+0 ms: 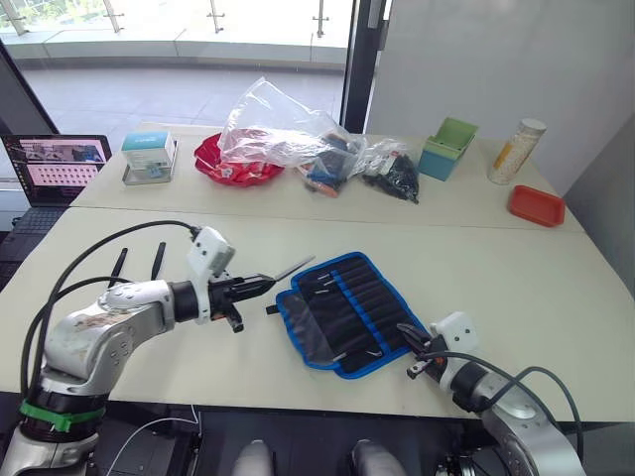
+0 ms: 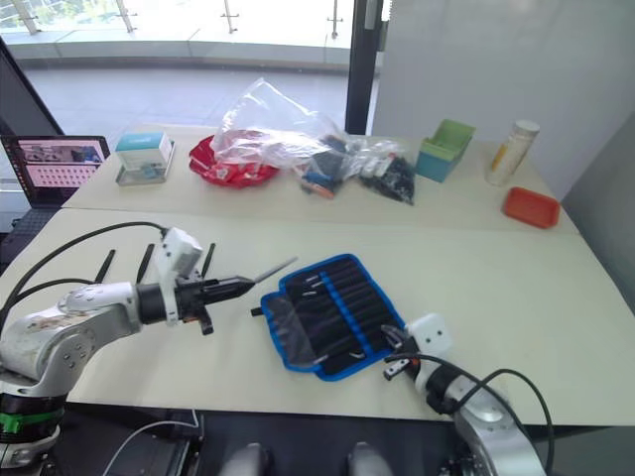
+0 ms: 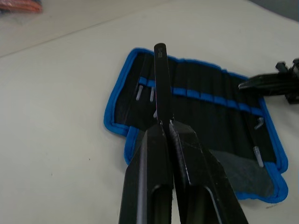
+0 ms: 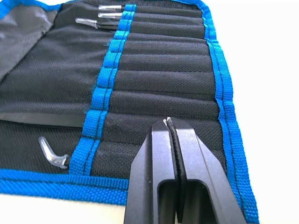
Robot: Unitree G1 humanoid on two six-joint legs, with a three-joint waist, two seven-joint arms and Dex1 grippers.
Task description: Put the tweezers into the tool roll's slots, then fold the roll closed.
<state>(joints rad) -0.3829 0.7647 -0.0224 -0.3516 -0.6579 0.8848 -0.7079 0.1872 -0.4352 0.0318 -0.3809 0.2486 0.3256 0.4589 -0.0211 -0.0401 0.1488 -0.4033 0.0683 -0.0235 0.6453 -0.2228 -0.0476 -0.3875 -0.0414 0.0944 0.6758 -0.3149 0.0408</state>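
Note:
The tool roll (image 1: 347, 312) lies open on the near table, black with blue binding, its slots (image 4: 159, 79) facing up. Clear-capped tips of tweezers (image 4: 88, 22) stick out of some slots. My left gripper (image 1: 260, 286) is shut on one black tweezers (image 1: 293, 268), which hovers just left of the roll and points over its far left corner (image 3: 161, 79). Three more tweezers (image 1: 119, 266) lie on the table behind my left arm. My right gripper (image 1: 409, 332) is shut, its tips (image 4: 168, 122) resting at the roll's near right edge.
Left of the tables stands a laptop; on the far table stand a small box (image 1: 149, 157), a red bowl (image 1: 238, 171), clear plastic bags (image 1: 288, 129), a green box (image 1: 448, 147), a bottle (image 1: 516, 151) and a red tray (image 1: 536, 205).

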